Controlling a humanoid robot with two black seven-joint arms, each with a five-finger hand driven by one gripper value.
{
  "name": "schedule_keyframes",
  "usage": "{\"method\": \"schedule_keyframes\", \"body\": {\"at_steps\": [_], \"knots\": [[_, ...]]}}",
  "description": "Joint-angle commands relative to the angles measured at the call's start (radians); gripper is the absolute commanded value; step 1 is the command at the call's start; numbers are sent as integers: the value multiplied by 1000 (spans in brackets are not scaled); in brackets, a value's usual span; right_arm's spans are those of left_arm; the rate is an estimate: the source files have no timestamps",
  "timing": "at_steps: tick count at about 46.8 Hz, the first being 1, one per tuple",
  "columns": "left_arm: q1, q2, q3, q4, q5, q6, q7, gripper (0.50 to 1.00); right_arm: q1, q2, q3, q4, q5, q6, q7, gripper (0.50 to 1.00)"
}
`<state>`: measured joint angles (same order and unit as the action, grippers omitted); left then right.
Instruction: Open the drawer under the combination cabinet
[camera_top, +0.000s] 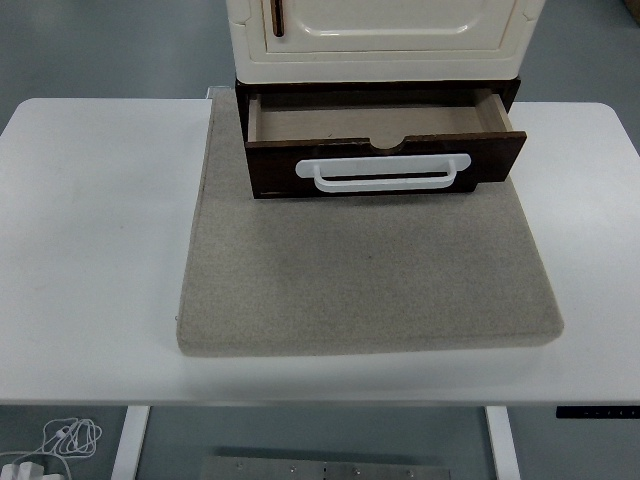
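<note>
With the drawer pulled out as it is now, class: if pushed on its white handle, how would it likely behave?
The drawer looks empty, so probably light, sliding straight back. Its handle looks rigid. The grey mat probably steadies the cabinet.

The cream-coloured cabinet body is showing a dark brown slim handle on its door. The dark brown wooden drawer is wearing a white bar handle and showing a tan inner floor. The beige-grey felt mat is lying plain, unpatterned, on the white table.
</note>
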<state>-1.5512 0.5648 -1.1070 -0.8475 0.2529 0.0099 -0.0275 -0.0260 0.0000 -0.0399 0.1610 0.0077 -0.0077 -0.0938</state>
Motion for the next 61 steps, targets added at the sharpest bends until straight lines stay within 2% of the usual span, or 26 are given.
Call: {"method": "schedule_keyframes", "body": {"at_steps": [1,8,14,19,27,34,39,42,51,58,61], "knots": [[0,9,-17,114,-40,31,-5,1000,0,0,0,0,0,0,0,928],[11,15,-8,290,-179,53,14,1000,0,0,0,0,0,0,0,928],[97,4,-4,396,-245,38,47,1000,0,0,0,0,-3,6,0,928],[206,-19,-5,398,-305,32,75,1000,0,0,-1,0,-3,6,0,928],[321,-95,-4,407,-333,-41,123,1000,1,0,0,0,-6,2,0,928],[397,-157,4,409,-317,-71,124,1000,0,0,2,0,-5,6,0,928],[437,-186,21,410,-324,-159,127,1000,0,0,2,0,-5,6,0,928],[473,-220,39,409,-319,-186,129,1000,0,0,0,0,-5,6,2,928],[519,-286,67,410,-317,-232,123,1000,-3,0,-3,0,-2,8,3,928],[523,-325,69,453,-317,-243,94,1000,-6,0,-3,2,-2,8,3,928],[525,-342,69,481,-317,-264,72,1000,-6,0,-3,2,-2,8,3,928]]}}
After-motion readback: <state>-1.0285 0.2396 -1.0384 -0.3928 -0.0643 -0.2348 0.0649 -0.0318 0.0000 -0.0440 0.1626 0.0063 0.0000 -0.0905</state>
